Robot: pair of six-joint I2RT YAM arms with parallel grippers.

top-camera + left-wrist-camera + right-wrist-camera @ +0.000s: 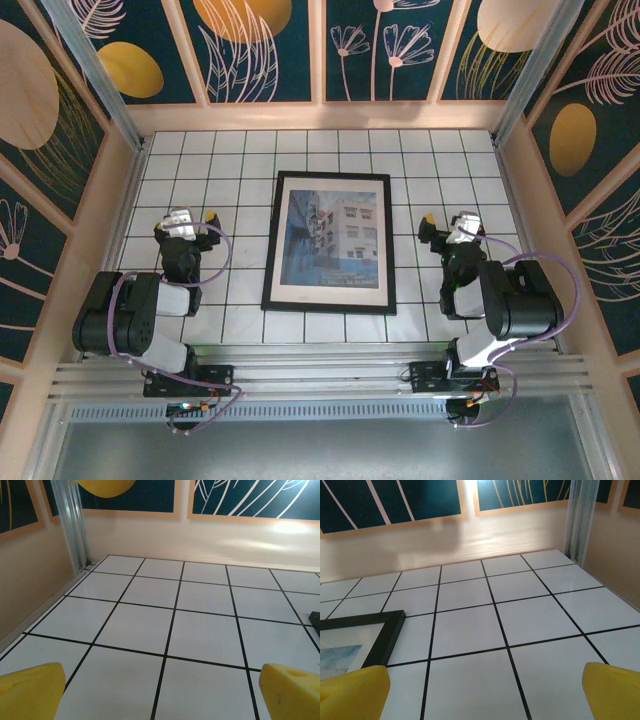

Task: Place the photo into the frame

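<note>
Black rectangular frame lies on your white tiled surface, blue-toned paper photo within it. Both left tool and right tool stand released.

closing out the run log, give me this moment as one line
blue-toned paper photo: lying inside thin black rectangular frame | left gripper: open, empty, left of frame | right gripper: open, empty, right of frame

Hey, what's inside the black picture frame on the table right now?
Within the frame lies the photo, blue-toned with pale buildings, surrounded by a pale border. Whatever sits beneath the photo is covered, so no backing can be confirmed.
</note>
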